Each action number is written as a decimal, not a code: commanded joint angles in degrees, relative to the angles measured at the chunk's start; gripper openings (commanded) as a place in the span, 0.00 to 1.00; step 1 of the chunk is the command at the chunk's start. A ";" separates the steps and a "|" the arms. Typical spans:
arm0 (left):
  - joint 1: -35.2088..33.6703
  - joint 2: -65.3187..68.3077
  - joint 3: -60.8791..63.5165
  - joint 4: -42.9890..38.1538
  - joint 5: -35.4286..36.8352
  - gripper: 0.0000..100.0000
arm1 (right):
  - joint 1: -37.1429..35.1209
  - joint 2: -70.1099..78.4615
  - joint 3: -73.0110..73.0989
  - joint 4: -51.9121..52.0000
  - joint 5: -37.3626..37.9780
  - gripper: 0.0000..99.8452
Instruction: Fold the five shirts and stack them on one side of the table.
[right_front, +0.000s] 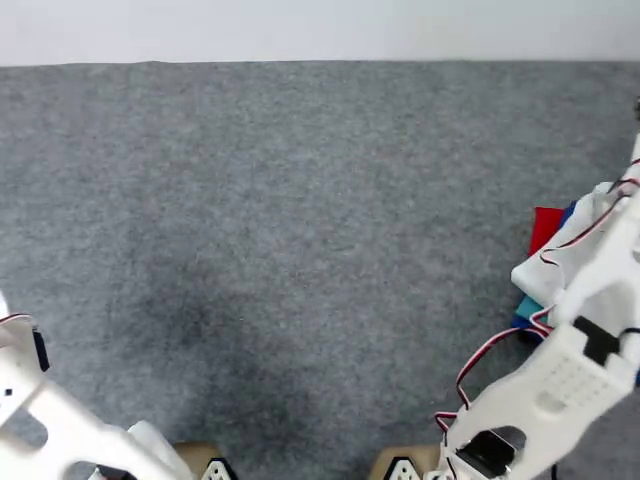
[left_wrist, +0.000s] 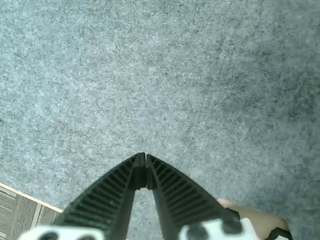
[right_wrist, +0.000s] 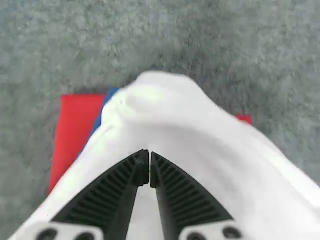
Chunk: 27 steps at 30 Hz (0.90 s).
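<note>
A white shirt (right_front: 556, 258) (right_wrist: 165, 115) bulges up over a stack of shirts at the table's right edge. Under it peek a red shirt (right_front: 545, 226) (right_wrist: 75, 130), a blue one (right_front: 567, 214) (right_wrist: 107, 102) and a teal one (right_front: 528, 306). My right gripper (right_wrist: 150, 167) is moving at the white shirt with its fingers together, the cloth rising around the tips. My right arm (right_front: 560, 385) covers the stack's near part. My left gripper (left_wrist: 145, 170) is shut with nothing in it, low over the grey table cover (left_wrist: 165, 75). My left arm (right_front: 55, 415) stands at the front left corner.
The grey felt cover (right_front: 300, 220) spreads over the whole table. A strip of wooden table edge (left_wrist: 20, 212) shows at the front left. The arm bases (right_front: 400, 465) sit at the front edge. A pale wall (right_front: 320, 30) runs along the far side.
</note>
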<state>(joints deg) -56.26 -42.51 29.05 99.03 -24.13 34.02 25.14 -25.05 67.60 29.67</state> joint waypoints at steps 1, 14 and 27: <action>-0.09 -1.05 -0.48 0.53 -0.26 0.00 | 2.15 -8.04 -2.90 4.26 0.00 0.01; -0.09 -1.05 -0.48 0.53 -0.26 0.00 | 14.37 2.51 -2.90 -13.58 14.24 0.01; -0.09 -1.05 -0.48 0.53 -0.26 0.00 | 14.02 -1.10 -2.90 -16.75 17.05 0.01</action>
<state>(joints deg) -56.26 -42.51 29.05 99.03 -24.13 48.09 31.47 -25.14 46.51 46.29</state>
